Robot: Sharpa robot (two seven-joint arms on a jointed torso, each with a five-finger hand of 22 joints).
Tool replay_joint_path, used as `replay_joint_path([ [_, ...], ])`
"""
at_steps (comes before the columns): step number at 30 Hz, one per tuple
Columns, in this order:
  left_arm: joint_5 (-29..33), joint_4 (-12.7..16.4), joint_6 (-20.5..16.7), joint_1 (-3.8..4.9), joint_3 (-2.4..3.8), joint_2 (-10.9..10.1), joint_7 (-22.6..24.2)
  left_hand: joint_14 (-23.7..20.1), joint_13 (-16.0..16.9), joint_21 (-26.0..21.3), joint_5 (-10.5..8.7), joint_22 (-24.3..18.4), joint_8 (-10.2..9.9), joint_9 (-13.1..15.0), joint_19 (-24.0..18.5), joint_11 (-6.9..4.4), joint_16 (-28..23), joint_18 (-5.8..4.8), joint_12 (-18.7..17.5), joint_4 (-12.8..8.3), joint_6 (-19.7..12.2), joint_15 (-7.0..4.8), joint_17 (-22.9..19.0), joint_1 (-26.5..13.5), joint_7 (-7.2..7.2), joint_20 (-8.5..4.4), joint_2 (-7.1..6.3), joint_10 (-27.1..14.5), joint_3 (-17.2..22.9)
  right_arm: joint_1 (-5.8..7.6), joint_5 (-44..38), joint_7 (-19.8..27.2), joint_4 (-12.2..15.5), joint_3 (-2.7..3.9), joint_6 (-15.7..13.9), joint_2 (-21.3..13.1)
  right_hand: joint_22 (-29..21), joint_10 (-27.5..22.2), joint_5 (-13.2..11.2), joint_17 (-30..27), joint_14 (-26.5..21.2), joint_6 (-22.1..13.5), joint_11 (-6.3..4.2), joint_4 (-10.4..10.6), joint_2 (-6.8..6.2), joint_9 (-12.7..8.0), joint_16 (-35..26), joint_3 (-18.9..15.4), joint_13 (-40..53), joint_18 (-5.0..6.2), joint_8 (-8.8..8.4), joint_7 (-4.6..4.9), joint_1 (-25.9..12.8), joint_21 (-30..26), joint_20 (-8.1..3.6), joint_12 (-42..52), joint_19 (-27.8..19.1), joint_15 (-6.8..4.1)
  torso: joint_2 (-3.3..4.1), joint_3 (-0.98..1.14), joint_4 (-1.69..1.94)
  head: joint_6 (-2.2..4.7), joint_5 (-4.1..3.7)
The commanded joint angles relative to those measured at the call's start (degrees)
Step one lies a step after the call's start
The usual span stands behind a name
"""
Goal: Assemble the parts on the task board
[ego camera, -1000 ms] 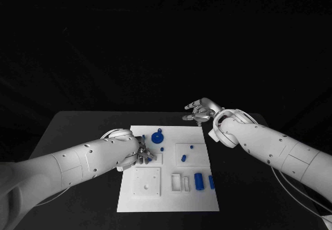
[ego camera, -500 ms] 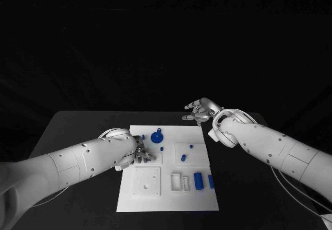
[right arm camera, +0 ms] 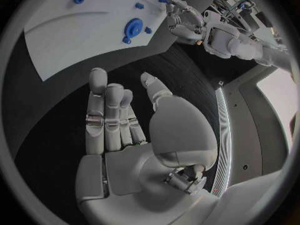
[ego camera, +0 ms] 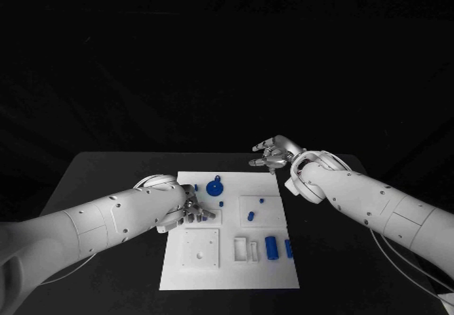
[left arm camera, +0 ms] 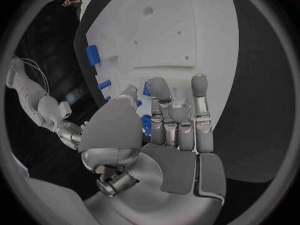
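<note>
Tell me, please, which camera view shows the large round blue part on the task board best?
The head view: the large round blue part lies unobstructed near the far end of the task board, beside the left hand. The right wrist view shows it too, larger and in the upper middle of the picture. In the left wrist view I cannot pick it out.

You're looking at a robotics lab test bench. A bare black table (ego camera: 113,177) carries just 1 white task board (ego camera: 227,272) with milled recesses and small blue parts (ego camera: 271,247), ringed by darkness in the head view. Your right wrist view catches grey floor, a pale strip (right arm camera: 222,130) along the table edge and bundled cables (right arm camera: 240,5) behind.
</note>
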Motion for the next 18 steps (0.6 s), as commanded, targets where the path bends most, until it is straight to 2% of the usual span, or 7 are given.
replay_joint_path([
  [1,0.91,0.18,-0.87,0.01,0.1,-0.03,0.81,-0.27,-0.08,-0.25,-0.37,1.01,-0.41,-0.12,-0.03,0.06,-0.32,-1.0,-0.43,0.01,-0.17,-0.1,-0.19,0.27,0.21,-0.65,0.05,2.59,-0.37,-0.07,-0.18,0.24,0.02,0.02,0.57,-0.01,-0.05,0.04,0.28,0.02,0.24,-0.25,-0.17,0.22,-0.19,0.03,0.05,-0.04,-0.1,0.99,-0.01,-0.05,-0.37,-0.37,-0.21,0.13,2.08,-0.07,0.0,0.01,-0.02,0.01,0.06],
  [4,1.18,0.39,-1.27,0.01,0.32,-0.32,0.96,-0.52,-0.15,-0.37,-0.37,1.0,-0.56,-0.29,-0.09,0.13,-0.66,-1.19,-0.68,0.03,-0.48,-0.1,-0.69,0.19,0.32,-0.81,-0.01,2.53,-0.4,-0.1,-0.18,0.25,0.01,0.02,0.55,-0.05,-0.05,0.04,0.28,0.02,0.24,-0.25,-0.17,0.22,-0.19,0.03,0.05,-0.04,-0.1,0.99,-0.01,-0.05,-0.37,-0.37,-0.21,0.13,2.08,-0.07,-0.01,0.0,-0.02,0.05,0.09],
  [8,1.78,1.41,-1.65,0.03,1.35,-1.3,1.23,-1.72,-0.43,-0.95,-0.37,0.86,-1.03,-0.94,-0.54,0.45,-2.08,-1.65,-1.95,-0.15,-1.81,0.0,-2.98,0.49,0.78,-1.09,0.23,2.32,-0.35,-0.13,-0.17,0.29,0.01,0.02,0.52,-0.22,-0.05,0.04,0.28,0.02,0.24,-0.25,-0.17,0.22,-0.19,0.03,0.05,-0.04,-0.1,0.99,-0.01,-0.05,-0.37,-0.37,-0.21,0.13,2.08,-0.07,-0.04,0.0,-0.01,0.15,-0.01],
  [13,2.88,3.87,-2.28,0.59,2.8,-3.36,1.39,-2.29,0.02,-2.28,-0.37,0.87,-1.03,-6.01,-0.6,0.78,-2.8,-1.73,-3.71,-0.65,-3.38,0.2,-4.12,1.06,1.41,-1.04,0.64,2.21,-0.36,-0.15,-0.12,0.33,0.11,0.02,0.4,-0.61,-0.13,0.05,0.32,-0.01,0.24,-0.59,-0.15,0.41,-0.23,0.01,-0.01,-0.11,-0.13,0.99,-0.03,-0.02,-0.37,-0.4,-0.19,0.12,2.08,-0.06,-0.11,0.01,0.14,0.09,-0.25],
  [15,3.59,5.17,-2.5,1.02,3.16,-4.34,1.31,-2.38,0.13,-2.43,-0.36,0.88,-1.32,-6.93,-0.61,0.92,-2.83,-1.73,-3.88,-0.82,-4.28,0.28,-4.21,1.29,1.71,-1.0,0.75,2.16,-0.32,-0.17,-0.09,0.34,0.15,0.02,0.33,-0.8,-0.16,0.07,0.43,-0.02,0.27,-0.69,-0.14,0.55,-0.33,0.01,-0.01,-0.18,-0.15,0.99,-0.02,-0.01,-0.43,-0.4,-0.19,0.13,2.11,-0.06,-0.14,-0.01,0.15,0.08,-0.26],
  [16,3.88,5.81,-2.59,1.25,3.3,-4.81,1.27,-2.5,0.19,-2.51,-0.33,0.89,-1.39,-8.1,-0.64,1.15,-2.86,-1.73,-3.99,-1.0,-6.34,0.36,-4.26,1.58,2.26,-0.99,0.92,2.05,-0.23,-0.18,-0.07,0.34,0.17,0.02,0.29,-0.89,-0.16,0.07,0.43,-0.02,0.27,-0.69,-0.14,0.55,-0.33,0.01,-0.01,-0.18,-0.15,0.99,-0.02,-0.01,-0.43,-0.4,-0.19,0.13,2.11,-0.06,-0.12,-0.02,0.14,0.06,-0.24],
  [18,4.28,6.89,-2.8,1.64,3.48,-5.62,1.16,-2.61,0.51,-2.75,-0.34,0.92,-1.09,-11.65,-0.59,1.27,-2.78,-1.73,-4.27,-1.56,-7.29,0.54,-4.46,1.84,2.6,-0.86,1.3,1.91,-0.32,-0.2,-0.05,0.35,0.19,0.02,0.2,-1.03,-0.16,0.07,0.43,-0.02,0.27,-0.69,-0.14,0.55,-0.33,0.01,-0.01,-0.18,-0.15,0.99,-0.02,-0.01,-0.43,-0.4,-0.19,0.13,2.11,-0.06,-0.13,-0.03,0.14,0.07,-0.22],
])
